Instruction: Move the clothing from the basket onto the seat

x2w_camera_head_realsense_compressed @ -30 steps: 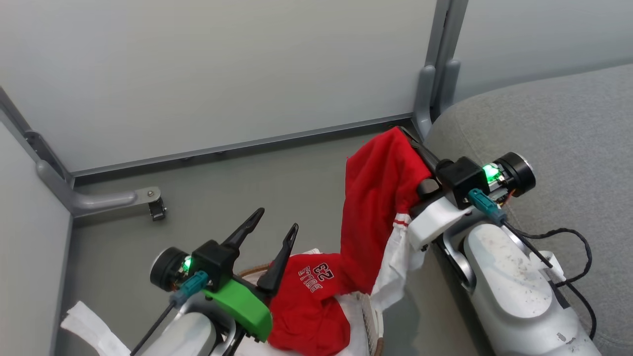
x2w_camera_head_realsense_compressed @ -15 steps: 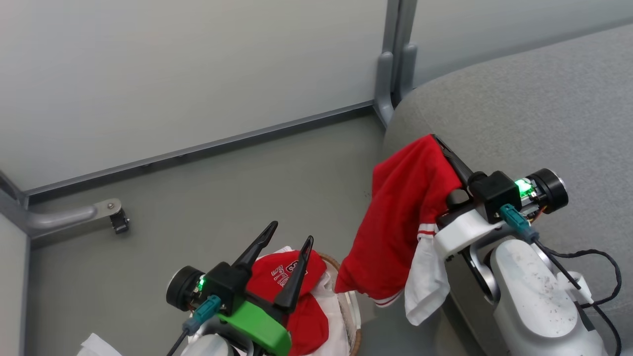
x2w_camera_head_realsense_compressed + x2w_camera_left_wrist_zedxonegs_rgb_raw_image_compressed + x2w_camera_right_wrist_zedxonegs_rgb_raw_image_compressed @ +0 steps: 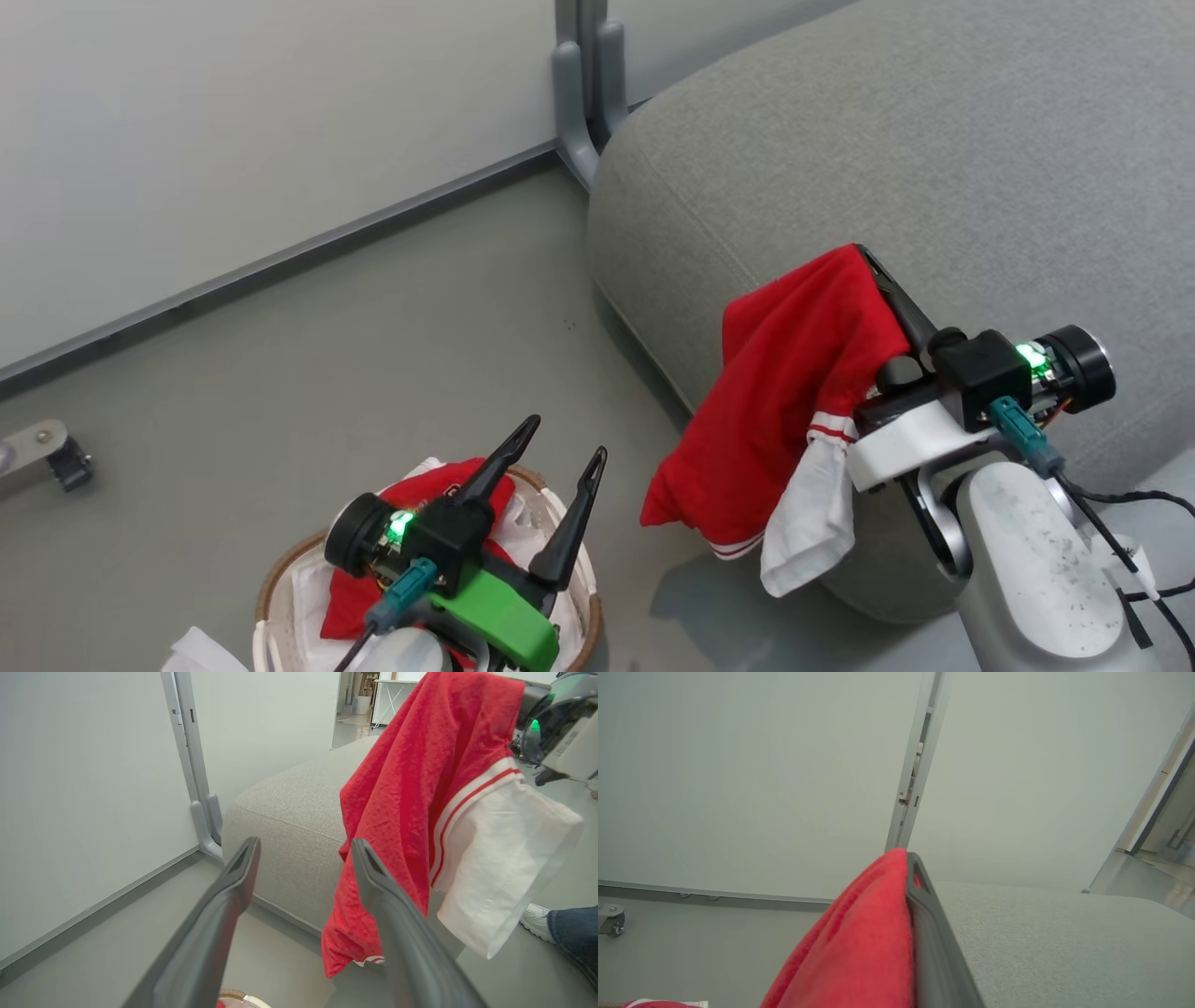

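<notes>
While its two long dark fingers were pressed together on a fold of cloth, the right end effector [image 3: 873,271] was clamped on the red garment with white sleeves and red-striped trim [image 3: 794,392]. That garment hung from the fingers in a loose drape. Its red body fell to the left of the wrist, and one white sleeve dangled lowest, clear of the grey floor [image 3: 373,355]. It hung at the near left corner of the large grey fabric-upholstered seat [image 3: 887,140]; whether the cloth brushed the cushion could not be told.

To the left and nearer, the left end effector [image 3: 568,437] had its fingers spread apart with nothing between them. It hovered over the small oval white perforated plastic basket with a brown woven rim [image 3: 276,581], which stood on the floor near the seat's corner. A second red garment [image 3: 429,481] lay inside the basket on the white cloth liner [image 3: 532,504].

Pale wall panels [image 3: 233,112], joined by a grey post [image 3: 583,84], stood on the far side. In the left wrist view a person's white shoe [image 3: 535,917] rested on the floor beyond the hanging sleeve.
</notes>
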